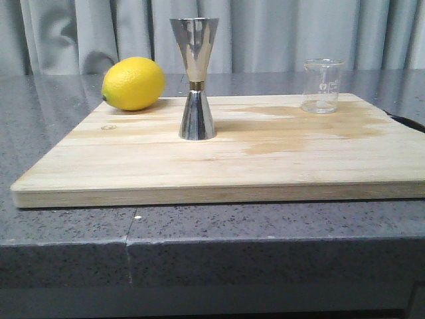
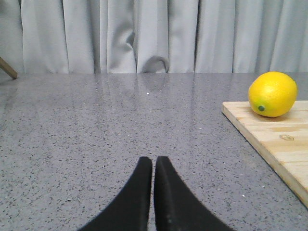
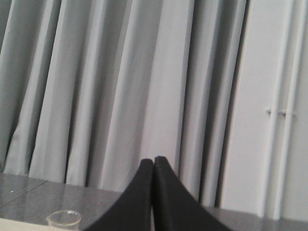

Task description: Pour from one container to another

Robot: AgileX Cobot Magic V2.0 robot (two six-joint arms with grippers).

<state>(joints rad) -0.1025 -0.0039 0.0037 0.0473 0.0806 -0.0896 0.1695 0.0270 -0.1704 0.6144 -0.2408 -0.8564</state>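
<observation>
A speckled grey stone table [image 1: 66, 226] fills the scene, with pale grey curtains [image 1: 279, 33] hanging behind it. Nearest on the table lies a light wooden board [image 1: 133, 166], with three things on it. On the board, a little toward its far side and left of centre, the steel jigger [image 1: 195, 80] stands upright on its smaller cone, a thin gold band at its waist. A darker damp-looking patch [image 1: 292, 129] spreads across the board to the right of the jigger. At the board's far left corner rests a yellow lemon [image 1: 133, 83], well apart from the jigger. At the far right corner stands the small clear glass beaker [image 1: 323, 86], upright, with faint printed markings; whether it holds any liquid cannot be told.

Neither arm shows in the front view. In the left wrist view the left claw [image 2: 154, 166] has its black fingers pressed together, holding nothing, low over bare table off the board's left edge, the lemon ahead of it. The right claw [image 3: 153, 166] is likewise closed and empty, facing the curtains, with the beaker's rim just visible below it.
</observation>
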